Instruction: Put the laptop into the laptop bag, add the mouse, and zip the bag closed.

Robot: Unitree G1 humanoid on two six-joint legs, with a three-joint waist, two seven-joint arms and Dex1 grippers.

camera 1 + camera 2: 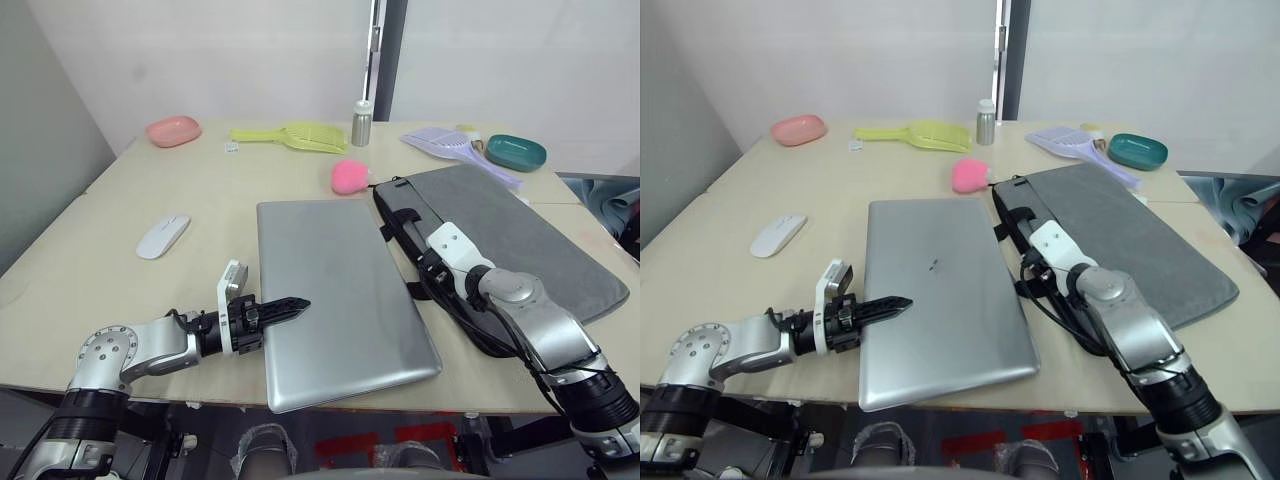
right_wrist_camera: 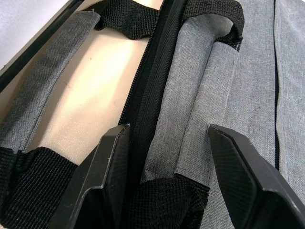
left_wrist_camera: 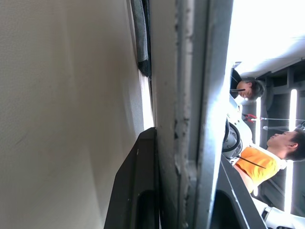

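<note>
Now the left gripper pinches the laptop edge at lower centre; the right gripper, wide, straddles the laptop bag handle. The thin slab may slip.

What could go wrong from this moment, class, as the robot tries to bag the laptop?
1. The left end effector grips only the laptop's near left edge; the wide slab may tilt or slip when lifted.
2. The right end effector straddles the laptop bag's handle and zipper edge; it could catch the strap instead of opening the bag.
3. The laptop's near edge overhangs the table; a nudge might drop it.
</note>
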